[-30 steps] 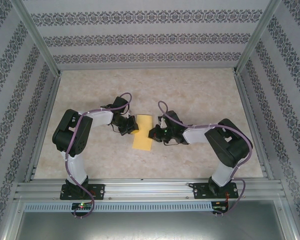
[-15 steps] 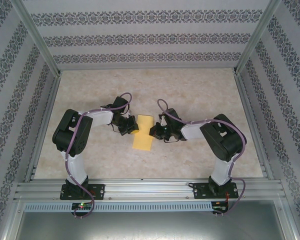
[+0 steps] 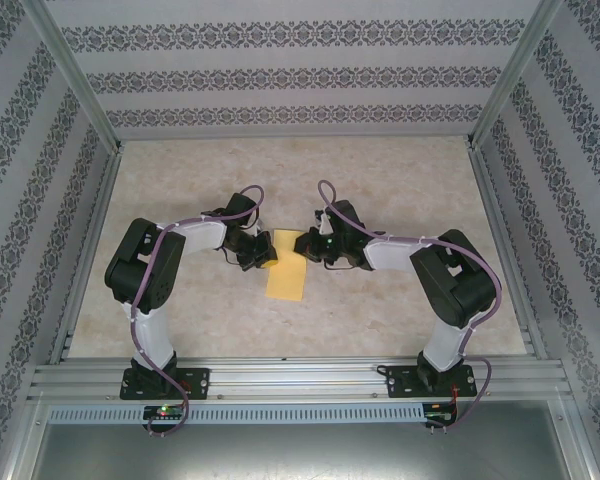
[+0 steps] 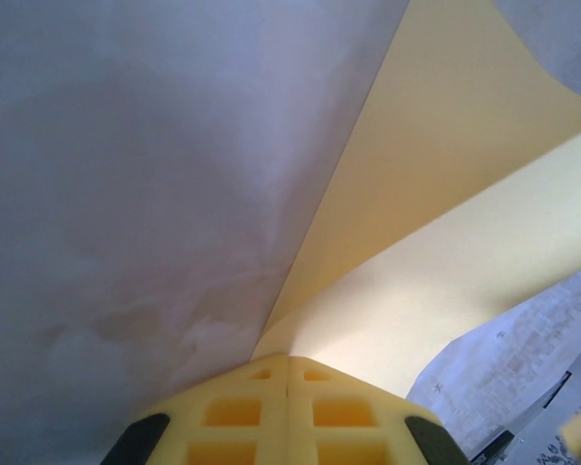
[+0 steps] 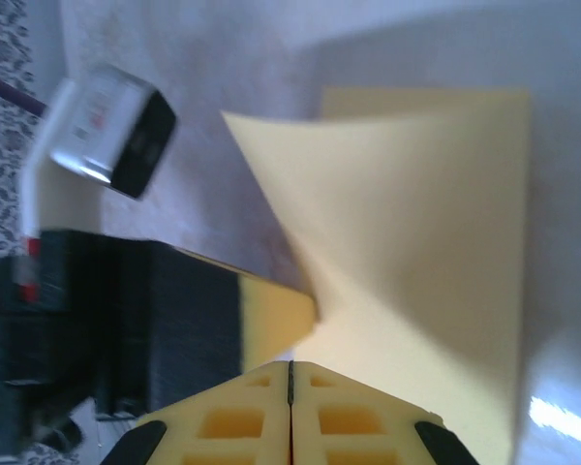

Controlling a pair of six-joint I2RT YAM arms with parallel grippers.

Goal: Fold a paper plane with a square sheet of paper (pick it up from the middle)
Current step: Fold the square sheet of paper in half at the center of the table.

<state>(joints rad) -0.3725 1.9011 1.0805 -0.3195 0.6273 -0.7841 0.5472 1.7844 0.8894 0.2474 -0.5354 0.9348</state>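
Square sheet of paper (image 3: pixel 288 272), folded to a narrow strip, lies at the middle of the table (image 3: pixel 410 180) between the arms. Left gripper (image 3: pixel 264 254) pinches its left edge, raising a flap. Right gripper (image 3: pixel 301 244) is closed by its far right corner.

The square sheet of paper (image 3: pixel 288 276) (folded narrow) is lying on the surface (image 3: pixel 400 180), with the left gripper (image 3: pixel 264 256) and right gripper (image 3: pixel 302 246) reaching its opposite edges.
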